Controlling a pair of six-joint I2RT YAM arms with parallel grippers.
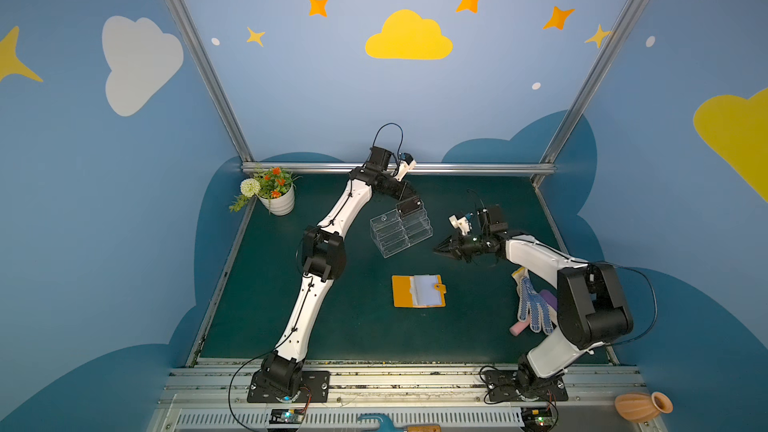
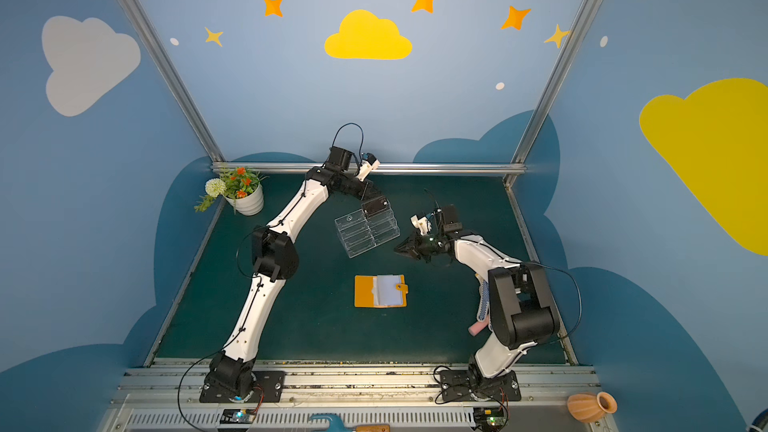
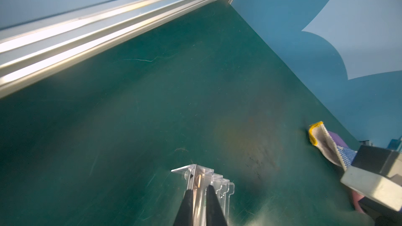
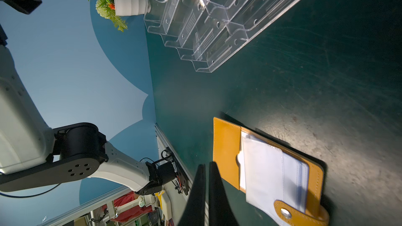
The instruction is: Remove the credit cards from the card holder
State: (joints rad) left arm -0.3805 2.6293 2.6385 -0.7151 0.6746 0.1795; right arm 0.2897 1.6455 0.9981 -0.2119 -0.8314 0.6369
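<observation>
- At the rearmost, highest tier of the clear acrylic tiered stand, in its right-hand compartment, a dark credit card stands upright, seen in both top views.
- Over the stand's back wall, the left gripper reaches in from behind, right at that card's upper edge.
- Seen from the left wrist, its fingers are drawn nearly together. They straddle the stand's top edge with a thin shiny strip between them. Whether they pinch the card, the acrylic wall or nothing, I cannot tell.
- On the stand's near side, toward the arm bases and apart from it, the orange-yellow card holder lies open and flat on the green mat. Its clear sleeve pages face up, and its snap tab sits at the outer edge.
- Just right of the stand's lowest tier, the right gripper hovers with its tips pointing toward the stand, not touching it. Its fingers are pressed together with only a sliver of gap and nothing between them.
- Left of the stand and farther back, a white flower pot sits in the mat's corner.
- Well right of the stand, a blue-dotted work glove lies partly under the right arm.
</observation>
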